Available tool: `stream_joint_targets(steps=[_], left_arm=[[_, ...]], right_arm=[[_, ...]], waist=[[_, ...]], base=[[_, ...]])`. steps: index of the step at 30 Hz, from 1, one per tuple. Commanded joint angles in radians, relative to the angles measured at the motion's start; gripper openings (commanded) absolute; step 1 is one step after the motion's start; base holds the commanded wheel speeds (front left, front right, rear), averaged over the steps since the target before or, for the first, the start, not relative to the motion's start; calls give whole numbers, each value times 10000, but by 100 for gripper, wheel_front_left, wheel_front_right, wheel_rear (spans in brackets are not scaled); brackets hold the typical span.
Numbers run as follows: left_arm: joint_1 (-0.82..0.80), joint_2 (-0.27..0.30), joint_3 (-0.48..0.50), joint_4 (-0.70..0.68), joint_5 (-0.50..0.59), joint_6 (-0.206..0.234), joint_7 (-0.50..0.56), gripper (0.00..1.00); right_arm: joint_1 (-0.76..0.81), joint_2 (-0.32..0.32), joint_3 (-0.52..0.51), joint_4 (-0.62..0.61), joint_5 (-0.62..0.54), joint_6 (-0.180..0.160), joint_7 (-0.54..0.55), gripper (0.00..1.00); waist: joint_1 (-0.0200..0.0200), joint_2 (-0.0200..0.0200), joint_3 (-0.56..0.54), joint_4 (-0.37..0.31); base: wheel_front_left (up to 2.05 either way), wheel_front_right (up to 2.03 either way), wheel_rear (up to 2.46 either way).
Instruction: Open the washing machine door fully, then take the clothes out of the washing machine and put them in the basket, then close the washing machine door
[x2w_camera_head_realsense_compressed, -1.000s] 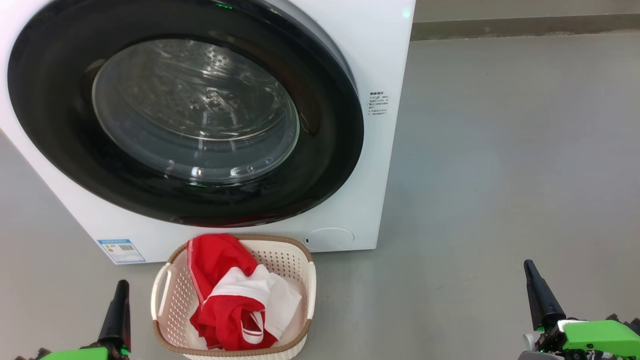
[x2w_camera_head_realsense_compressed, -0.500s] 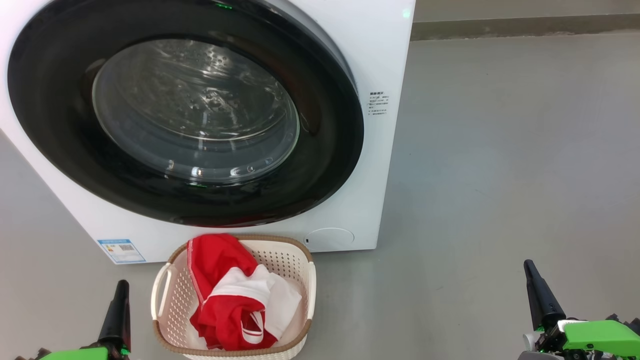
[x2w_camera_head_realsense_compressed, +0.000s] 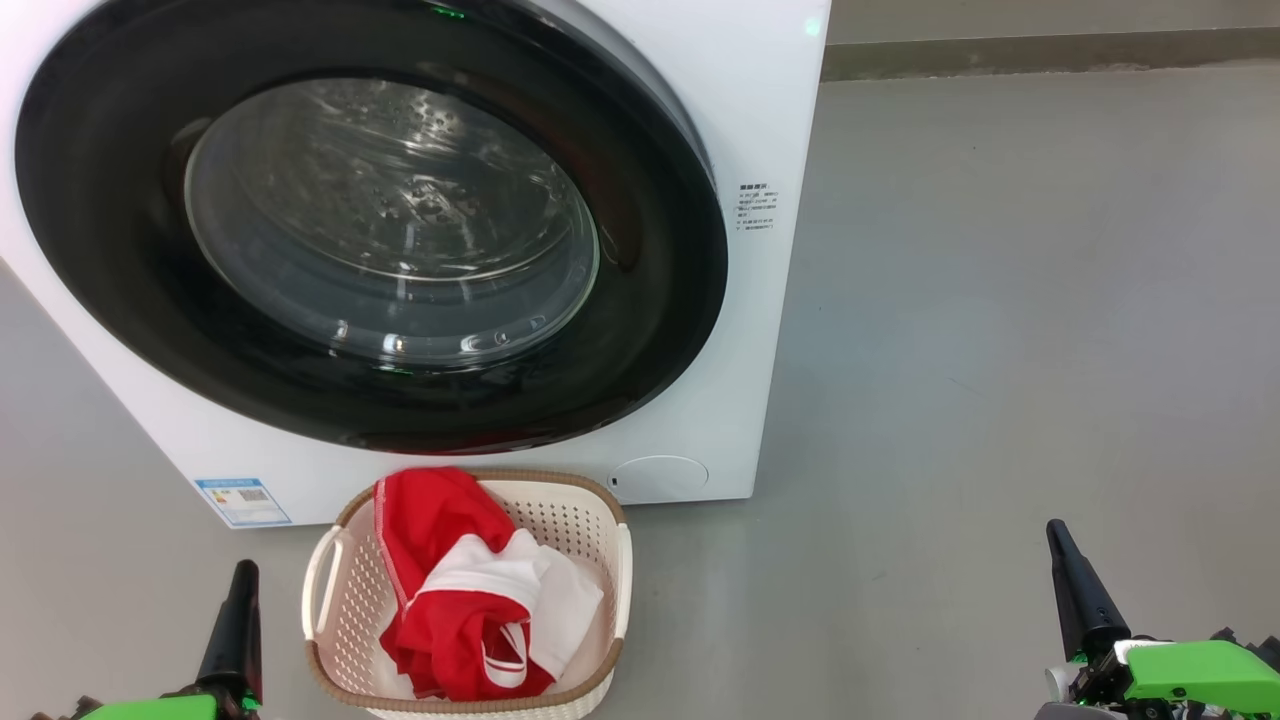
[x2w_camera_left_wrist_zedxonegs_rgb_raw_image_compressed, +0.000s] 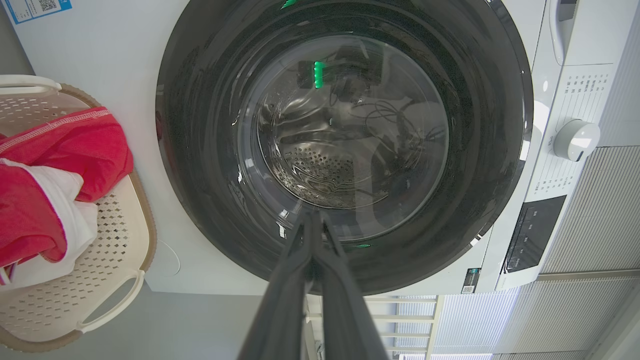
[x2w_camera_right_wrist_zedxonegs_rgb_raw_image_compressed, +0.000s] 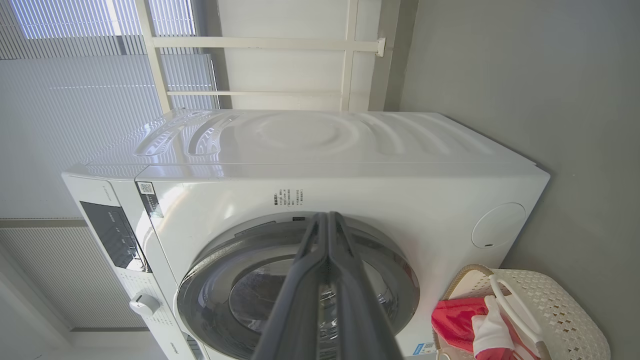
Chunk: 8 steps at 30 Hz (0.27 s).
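Note:
The washing machine (x2w_camera_head_realsense_compressed: 760, 120) stands white and square before me, its round black-rimmed door (x2w_camera_head_realsense_compressed: 650, 330) lying shut against the front, with the steel drum visible through the glass. On the floor below sits the cream basket (x2w_camera_head_realsense_compressed: 610, 560) holding the red and white clothes (x2w_camera_head_realsense_compressed: 450, 600). My left gripper (x2w_camera_head_realsense_compressed: 243, 572) is shut and empty at the lower left, beside the basket. My right gripper (x2w_camera_head_realsense_compressed: 1055, 532) is shut and empty at the lower right, well away from it. In the wrist views the door (x2w_camera_left_wrist_zedxonegs_rgb_raw_image_compressed: 200, 150) (x2w_camera_right_wrist_zedxonegs_rgb_raw_image_compressed: 210, 270), basket (x2w_camera_left_wrist_zedxonegs_rgb_raw_image_compressed: 120, 250) (x2w_camera_right_wrist_zedxonegs_rgb_raw_image_compressed: 565, 310) and clothes (x2w_camera_left_wrist_zedxonegs_rgb_raw_image_compressed: 75, 150) (x2w_camera_right_wrist_zedxonegs_rgb_raw_image_compressed: 452, 320) appear again, behind closed fingertips (x2w_camera_left_wrist_zedxonegs_rgb_raw_image_compressed: 312, 212) (x2w_camera_right_wrist_zedxonegs_rgb_raw_image_compressed: 327, 216).
Grey floor (x2w_camera_head_realsense_compressed: 1000, 350) stretches to the right of the machine up to a wall base. A control panel with a white dial (x2w_camera_left_wrist_zedxonegs_rgb_raw_image_compressed: 575, 140) sits above the door. A blue label (x2w_camera_head_realsense_compressed: 243, 500) and a round cap (x2w_camera_head_realsense_compressed: 658, 478) mark the machine's lower front. White railings and blinds stand behind.

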Motion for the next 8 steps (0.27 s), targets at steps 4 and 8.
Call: stream_joint_targets(steps=[4,8], left_arm=[[-387,164,355,-192,33,-31,68,0],[-387,163,356,-192,34,-31,69,0]], right_arm=[[-457,-36,239,-296,-32,-9,71,0],[-458,-35,238,-296,-33,-9,72,0]], waist=[[0,0,0,0],[0,0,0,0]], base=[[0,0,0],[0,0,0]])
